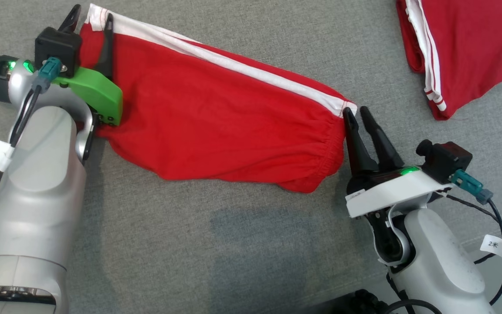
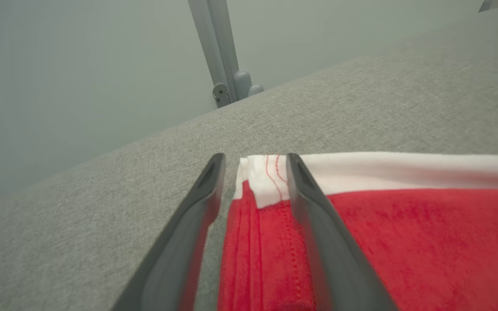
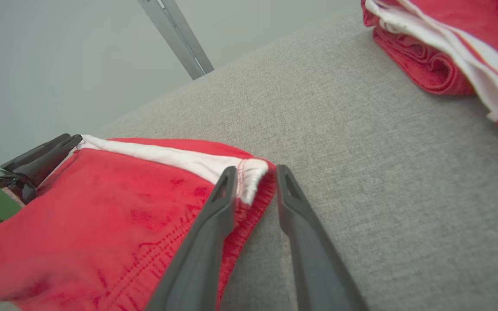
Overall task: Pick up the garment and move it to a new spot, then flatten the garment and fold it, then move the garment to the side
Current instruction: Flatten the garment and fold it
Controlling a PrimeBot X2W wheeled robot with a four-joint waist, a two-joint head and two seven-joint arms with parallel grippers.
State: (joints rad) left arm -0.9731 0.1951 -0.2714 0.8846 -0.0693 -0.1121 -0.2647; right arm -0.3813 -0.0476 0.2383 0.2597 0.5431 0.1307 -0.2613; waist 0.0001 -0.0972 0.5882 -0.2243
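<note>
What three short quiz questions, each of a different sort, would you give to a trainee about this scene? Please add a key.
1. True or false: the left gripper holds the red garment up, clear of the grey surface.
2. Fill in: the right gripper, fingers apart, sits at the garment's gathered end, where the ____ stripe finishes.
3. Choose: the second red garment lies A) on top of the first, B) apart from it, at the head view's upper right, C) between the left gripper's fingers.
Key: 1 false, it lies on the surface; 2 white; 3 B.
</note>
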